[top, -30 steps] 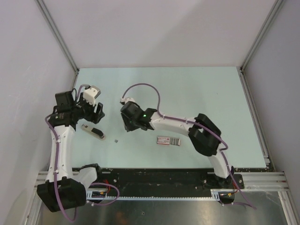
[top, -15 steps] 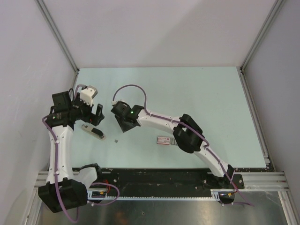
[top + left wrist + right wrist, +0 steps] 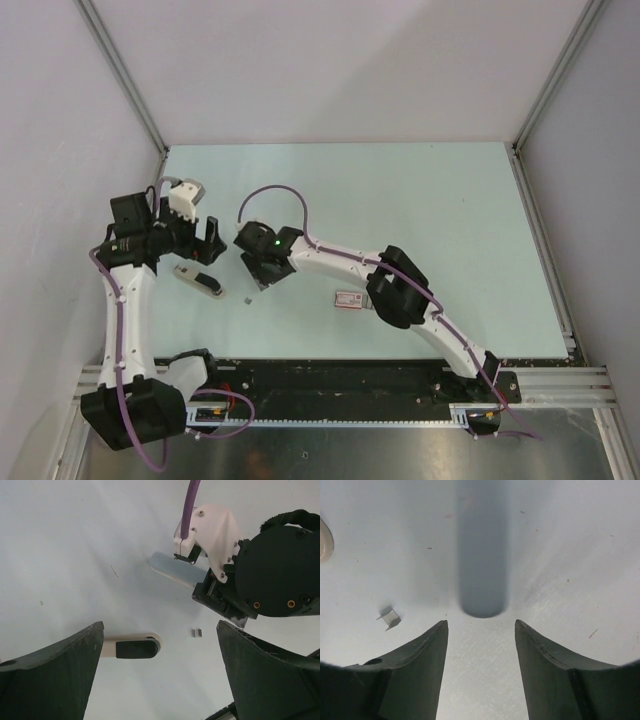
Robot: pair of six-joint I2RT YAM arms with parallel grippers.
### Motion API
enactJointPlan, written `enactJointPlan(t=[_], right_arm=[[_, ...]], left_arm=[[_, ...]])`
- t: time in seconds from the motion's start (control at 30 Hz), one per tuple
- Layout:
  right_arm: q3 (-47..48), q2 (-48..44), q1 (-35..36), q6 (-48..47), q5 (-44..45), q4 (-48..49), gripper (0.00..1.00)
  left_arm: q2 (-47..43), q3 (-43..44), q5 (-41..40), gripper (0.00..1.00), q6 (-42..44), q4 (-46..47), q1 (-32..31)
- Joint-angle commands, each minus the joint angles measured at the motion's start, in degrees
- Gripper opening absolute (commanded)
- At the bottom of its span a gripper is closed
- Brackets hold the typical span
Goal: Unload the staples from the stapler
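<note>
The stapler (image 3: 198,281), slim and black on a pale base, lies flat on the table at the left; its rounded end also shows in the left wrist view (image 3: 131,647). One small silver piece of staples (image 3: 248,298) lies on the table to its right, apart from it. My left gripper (image 3: 200,248) hovers over the stapler, open wide and holding nothing (image 3: 160,627). My right gripper (image 3: 262,273) points down just above and right of the staples, open and empty (image 3: 481,622); the staples (image 3: 391,619) lie to the left of its left finger.
A flat box with a red-and-white label (image 3: 357,299) lies on the table under the right arm's forearm. The right arm's wrist (image 3: 250,585) is close in front of the left gripper. Grey walls enclose the pale green table on three sides.
The right arm has swung left and down toward the staples, and its jaws have spread wider. The left gripper opened fully and stayed in place. The stapler and staples stayed put.
</note>
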Motion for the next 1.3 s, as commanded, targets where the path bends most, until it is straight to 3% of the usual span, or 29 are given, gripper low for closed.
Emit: enactJointPlan(t=[0.0,0.2,0.4,0.77,1.27], right_arm=[[2.80,-3.03,0.69,-1.29,2.07,0.07,0.61],[-2.09,-11.37,1.48,-3.29,4.09,5.20,0.61],[-8.13,-16.63,3.86,-12.09,-5.88,16.42,0.63],[-1.67,-6.15,6.77,-23.09,-20.15,25.64,0.72],[3.25,4.42,6.92,-24.45,-16.44,33.54,0.70]], left_arm=[[0.68,2.94,2.47,0.99,-4.82,1.13,1.38],[1.46,6.16,2.46,1.00,-9.01,1.41,5.89],[1.06,8.50,2.11,0.99,-11.07,1.46,9.93],[-1.16,7.37,1.52,0.99,-12.27,1.43,11.20],[0.83,9.25,3.85,0.99,-15.50,1.42,13.51]])
